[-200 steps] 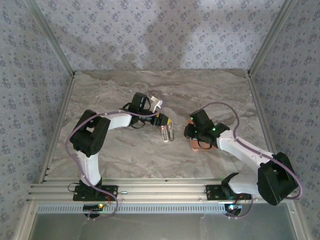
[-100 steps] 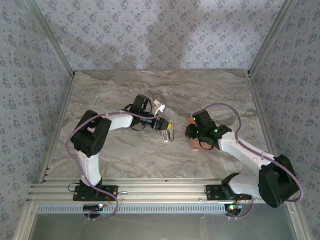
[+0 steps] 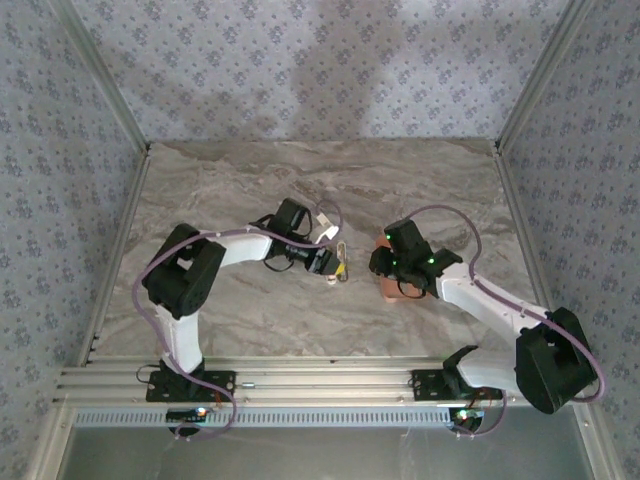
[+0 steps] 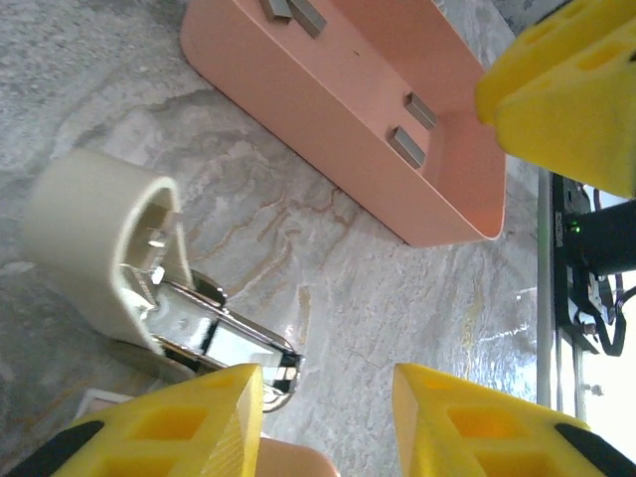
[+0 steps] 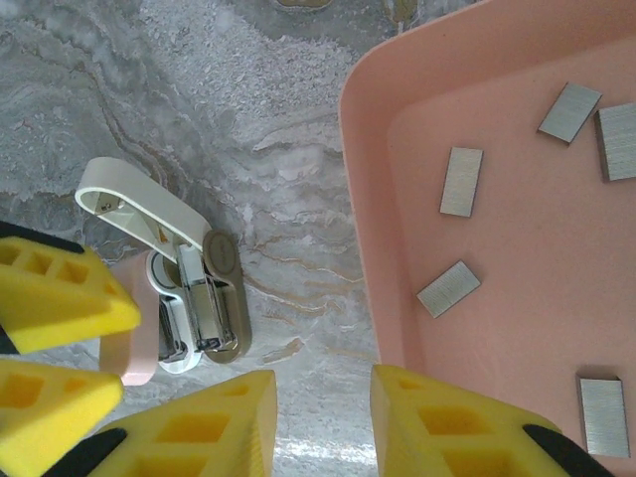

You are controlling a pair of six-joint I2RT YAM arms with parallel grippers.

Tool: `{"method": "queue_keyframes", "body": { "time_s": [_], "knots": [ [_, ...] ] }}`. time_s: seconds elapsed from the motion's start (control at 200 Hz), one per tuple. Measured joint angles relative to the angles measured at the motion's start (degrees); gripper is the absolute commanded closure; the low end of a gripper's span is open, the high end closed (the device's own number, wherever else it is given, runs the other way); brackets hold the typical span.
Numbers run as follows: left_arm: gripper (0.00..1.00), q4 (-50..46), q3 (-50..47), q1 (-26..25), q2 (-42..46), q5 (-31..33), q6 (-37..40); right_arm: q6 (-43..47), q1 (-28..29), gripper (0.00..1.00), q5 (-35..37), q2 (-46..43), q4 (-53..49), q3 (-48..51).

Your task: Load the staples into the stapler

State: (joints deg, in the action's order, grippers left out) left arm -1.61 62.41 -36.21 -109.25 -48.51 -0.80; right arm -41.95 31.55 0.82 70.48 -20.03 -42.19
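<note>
Two staplers lie side by side on the table [image 3: 250,180] near its middle, just beside the one tray [image 5: 363,199] and not touching it. One is open: the white lid swings away from the base, and the metal channel faces up.

The left gripper [image 4: 328,388] sits low at the other, pink stapler, with its two yellow pads [image 5: 50,298] one on each side of it. In the left wrist view one pad lies against the pink body, and a strip of table shows between the body and the other pad. In the right wrist view the two pads look close upon it. I cannot tell whether they truly pinch it.

The right gripper [image 5: 325,393] hangs over the tray's wall on the staplers' side. Its jaws are partly spread and empty, with the tray rim and table below the gap.

The staples [image 5: 461,182] lie flat on the tray floor. The right wrist view shows five strips: two close together at the upper right, one alone below them, one nearer the wall, and one at the lower right. The left wrist view shows four: two side by side at the far end and two further along.

From above, the two arms bend inward, so the grippers are near each other at the middle of the table.
</note>
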Motion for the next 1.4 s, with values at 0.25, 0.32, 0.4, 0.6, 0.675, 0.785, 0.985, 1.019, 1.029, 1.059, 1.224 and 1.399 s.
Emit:
{"method": "queue_keyframes", "body": {
  "time_s": [0.25, 0.32, 0.4, 0.6, 0.675, 0.785, 0.985, 1.019, 1.029, 1.059, 1.224, 1.399],
  "knots": [
    [0.7, -2.84, -0.44, -2.4, 1.57, 6.78, 4.35, 0.44, -0.07, 0.69, -0.11, 0.04, 0.15, 0.0],
    [0.72, -2.62, -1.25, -3.19, 2.34, 9.05, 5.31, 0.52, -0.11, 0.69, -0.2, 0.04, 0.15, 0.0],
    [0.73, -1.31, -2.36, -3.98, 2.95, 11.52, 6.4, 0.83, -0.15, 0.69, -0.22, 0.02, 0.13, 0.02],
    [0.76, 4.42, -4.94, -7.02, 3.74, 17.81, 8.35, 1.01, -0.37, 0.69, -0.22, 0.02, 0.11, 0.5],
    [0.76, 7.26, -6.29, -7.69, 4.02, 19.21, 8.26, 1.05, -0.7, 0.69, -0.24, 0.02, 0.11, 0.72],
    [0.76, 9.51, -8.24, -7.78, 5.14, 20.06, 7.34, 1.09, -1.03, 0.69, -0.24, 0.0, 0.11, 0.92],
    [0.73, 8.76, -9.33, -7.69, 7.63, 20.5, 4.74, 1.36, -1.2, 0.69, -0.26, 0.0, 0.85, 0.92],
    [0.72, 8.31, -9.33, -7.65, 8.04, 20.48, 4.26, 1.42, -1.2, 0.69, -0.26, 0.0, 1.01, 0.92],
    [0.72, 8.17, -9.33, -7.63, 8.2, 20.46, 4.13, 1.44, -1.2, 0.69, -0.26, 0.0, 1.03, 0.92],
    [0.72, 7.67, -9.33, -7.56, 8.57, 20.37, 3.67, 1.46, -1.2, 0.69, -0.26, 0.0, 1.09, 0.92],
    [0.67, 5.68, -9.31, -7.17, 9.88, 19.3, 0.9, 1.49, -1.2, 0.69, -0.28, 0.0, 1.51, 0.92],
    [0.64, 4.24, -9.27, -6.23, 11.89, 17.84, -5.01, 1.49, -1.14, 0.69, -0.44, 0.0, 1.55, 0.92]
  ]
}}
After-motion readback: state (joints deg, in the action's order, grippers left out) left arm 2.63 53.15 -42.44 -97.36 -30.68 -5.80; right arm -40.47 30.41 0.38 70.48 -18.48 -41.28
